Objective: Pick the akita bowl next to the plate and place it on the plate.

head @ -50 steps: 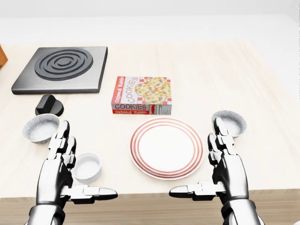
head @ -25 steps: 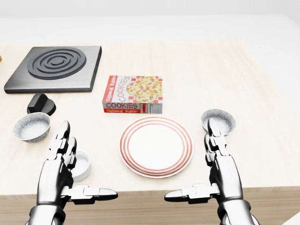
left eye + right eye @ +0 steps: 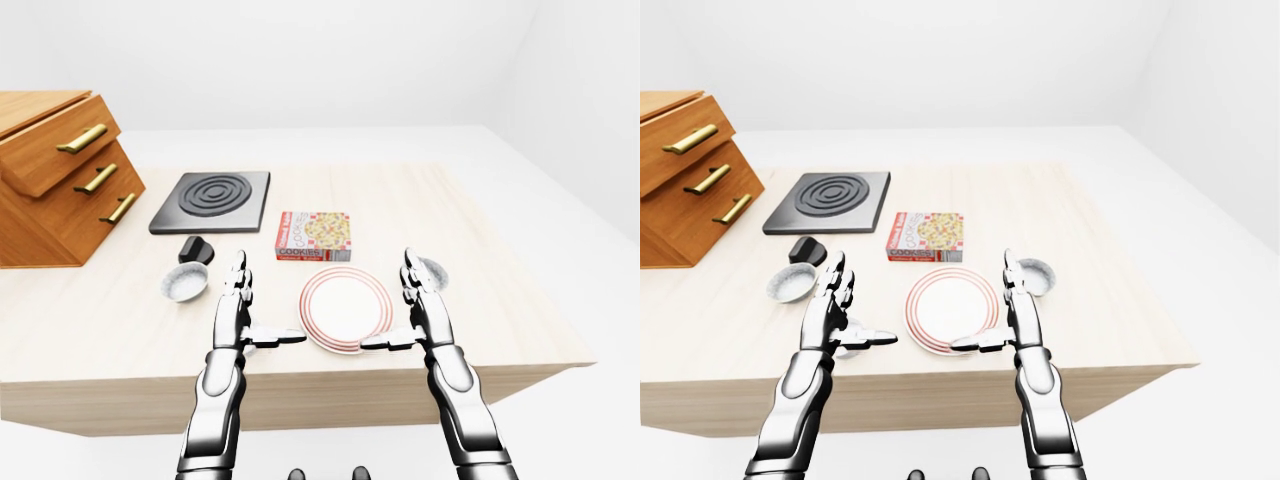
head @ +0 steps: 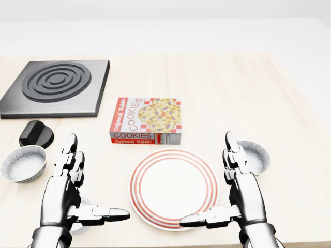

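The red-ringed white plate (image 4: 173, 188) lies at the bottom middle of the head view. The speckled akita bowl (image 4: 254, 157) stands upright just right of it, empty. My right hand (image 4: 207, 181) is open, its fingers (image 4: 234, 157) rising at the bowl's left side and hiding part of its rim, its thumb reaching over the plate's lower edge. My left hand (image 4: 98, 178) is open too, left of the plate, holding nothing.
A cookies box (image 4: 146, 121) lies above the plate. A black stove plate (image 4: 54, 85), a black knob (image 4: 36, 134) and a second speckled bowl (image 4: 21, 163) are at the left. A white ramekin (image 4: 85, 200) is mostly hidden behind my left hand. Wooden drawers (image 3: 55, 175) stand far left.
The camera has moved: everything on the table slid down and left in the head view. Both hands keep the same open pose; nothing was grasped.
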`<state>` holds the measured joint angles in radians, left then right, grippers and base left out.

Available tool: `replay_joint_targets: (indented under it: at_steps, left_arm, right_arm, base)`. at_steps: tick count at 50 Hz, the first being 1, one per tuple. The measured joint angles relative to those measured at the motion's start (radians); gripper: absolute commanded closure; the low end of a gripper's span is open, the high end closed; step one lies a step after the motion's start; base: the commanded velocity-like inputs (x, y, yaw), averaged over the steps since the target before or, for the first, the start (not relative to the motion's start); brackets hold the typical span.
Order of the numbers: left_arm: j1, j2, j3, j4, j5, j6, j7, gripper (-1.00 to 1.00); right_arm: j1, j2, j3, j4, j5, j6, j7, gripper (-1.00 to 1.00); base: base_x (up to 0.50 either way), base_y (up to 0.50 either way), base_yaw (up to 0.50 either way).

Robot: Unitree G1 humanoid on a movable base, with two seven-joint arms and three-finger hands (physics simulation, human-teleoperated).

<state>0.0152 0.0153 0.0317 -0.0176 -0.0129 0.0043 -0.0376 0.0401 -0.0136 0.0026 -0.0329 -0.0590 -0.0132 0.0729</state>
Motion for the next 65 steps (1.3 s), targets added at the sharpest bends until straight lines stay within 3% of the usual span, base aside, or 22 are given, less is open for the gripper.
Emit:
replay_joint_targets:
  at_steps: [24, 52, 56, 61, 65]
  left_arm:
    - [0.003, 0.0, -0.001, -0.007, 0.0, 0.004, 0.0, -1.0]
    - [0.0, 0.0, 0.001, -0.001, -0.002, 0.001, -0.001, -1.0]
    - [0.0, 0.002, 0.004, -0.018, -0.006, 0.019, -0.002, -1.0]
    - [-0.005, 0.007, 0.013, -0.104, -0.015, 0.083, -0.002, -1.0]
    - [-0.031, 0.016, 0.033, -0.196, -0.032, 0.083, 0.001, -1.0]
  right_arm:
    - [0.003, 0.001, -0.001, -0.008, 0.001, -0.001, 0.002, -1.0]
    - [0.004, 0.001, -0.002, -0.007, 0.016, -0.008, 0.004, -1.0]
    - [0.002, 0.002, -0.003, -0.002, 0.017, -0.011, 0.004, -1.0]
    - [0.0, 0.001, -0.004, 0.002, 0.018, -0.011, 0.002, -1.0]
    - [0.0, 0.001, -0.004, 0.002, 0.017, -0.01, 0.002, -1.0]
  base:
    - [0.26, 0.0, 0.0]
    - [0.0, 0.0, 0.0]
    - [0.0, 0.0, 0.0]
    - [0.0, 0.0, 0.0]
    - [0.0, 0.0, 0.0]
